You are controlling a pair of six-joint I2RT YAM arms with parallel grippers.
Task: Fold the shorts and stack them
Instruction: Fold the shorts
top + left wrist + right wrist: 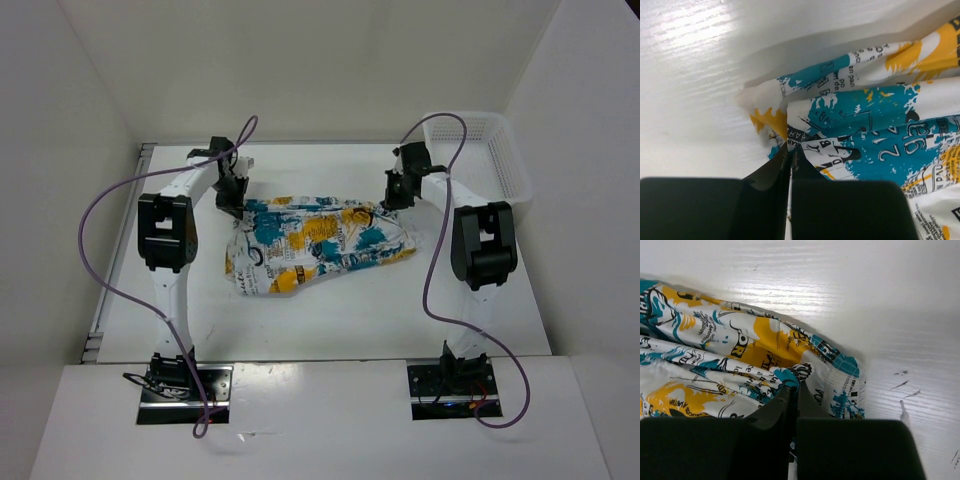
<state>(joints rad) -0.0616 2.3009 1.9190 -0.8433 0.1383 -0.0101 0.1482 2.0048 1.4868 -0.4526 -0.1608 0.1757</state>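
Observation:
The shorts, white cloth with a teal, yellow and black print, lie crumpled across the middle of the white table. My left gripper is at their far left corner and is shut on a pinch of the cloth. My right gripper is at their far right corner, shut on a fold of the shorts. In both wrist views the black fingers meet with printed fabric bunched at their tips.
A white mesh basket stands at the back right, beyond the right arm. Purple cables loop from both arms. The table's left edge has a metal rail. White walls enclose the back and sides.

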